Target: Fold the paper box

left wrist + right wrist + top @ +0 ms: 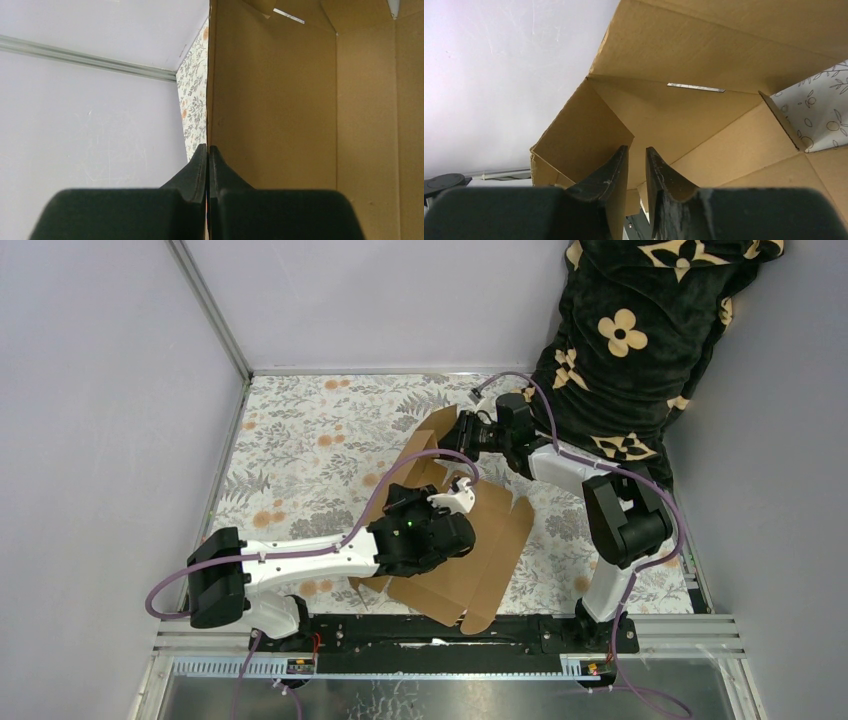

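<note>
Pale lilac walls (100, 390) close in a counter (300, 430) covered with leaf-and-flower printed cloth. At its middle, towards the near edge, lies the brown corrugated cardboard box (490, 540), partly folded: its broad base panel is flat on the cloth, with flaps raised at the far side. The left pincer (208, 150) is clamped on the thin edge of an upright cardboard wall, fingers pressed together. The right pincer (636, 152) sits at the raised far flaps with only a narrow gap between its fingers; whether cardboard is caught there I cannot tell. A black flower-patterned blanket (630, 330) hangs in the far right corner.
</note>
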### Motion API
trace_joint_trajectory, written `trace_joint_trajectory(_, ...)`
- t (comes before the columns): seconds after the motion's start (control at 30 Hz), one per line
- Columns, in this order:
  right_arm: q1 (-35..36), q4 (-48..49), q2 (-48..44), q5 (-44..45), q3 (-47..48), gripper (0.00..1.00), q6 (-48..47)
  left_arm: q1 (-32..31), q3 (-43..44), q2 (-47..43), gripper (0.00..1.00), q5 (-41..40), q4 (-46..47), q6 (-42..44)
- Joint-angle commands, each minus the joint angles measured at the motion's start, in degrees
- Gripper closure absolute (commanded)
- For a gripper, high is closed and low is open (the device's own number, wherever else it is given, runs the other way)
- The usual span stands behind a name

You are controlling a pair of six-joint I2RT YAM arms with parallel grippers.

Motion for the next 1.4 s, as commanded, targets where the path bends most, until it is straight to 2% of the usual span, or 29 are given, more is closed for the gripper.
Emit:
trace_joint_trajectory(0.0, 1.2, 4.8, -3.1, -0.3, 0.0, 0.73, 0.1, -0.2, -0.9, -1.3, 1.00, 0.2, 3.9, -0.8)
trace_joint_trajectory(0.23, 1.9, 5.3, -3.0, -1.9, -0.2, 0.73, -0.5, 0.0, -3.2, -1.4, 1.00, 0.7, 5.8, -0.9)
trace_joint_trajectory(0.4, 1.3, -4.7, -4.9, 1.2, 0.6, 0.71, -8.3, 0.0, -4.3, -2.0, 1.00, 1.0, 6.1, -1.8)
trace_joint_trajectory(0.5, -1.3, -6.3, -5.6, 1.9, 0.1, 0.71, -9.4, 0.0, -4.8, -2.1, 1.00, 0.9, 6.5, -1.8)
trace_joint_trajectory(0.7, -9.8, -1.8, -5.0, 0.0, -1.4, 0.67, -5.1, 0.0, -5.2, -1.8, 1.00, 0.6, 7.1, -1.8)
trace_joint_trajectory(0.97, -15.3, -0.5, 4.8, 1.0, 5.5, 0.63, -1.7, 0.0, -5.4, -1.9, 1.00, 1.0, 7.3, -2.1)
trace_joint_trajectory(1.17, -15.7, 4.5, 16.6, -2.5, 14.9, 0.57, 5.4, -0.1, -5.7, -1.8, 1.00, 1.5, 7.2, -2.9)
trace_joint_trajectory(1.37, -15.3, 5.4, 22.8, -3.4, 21.2, 0.54, 8.6, -0.1, -5.5, -1.7, 1.00, 1.8, 6.8, -3.4)
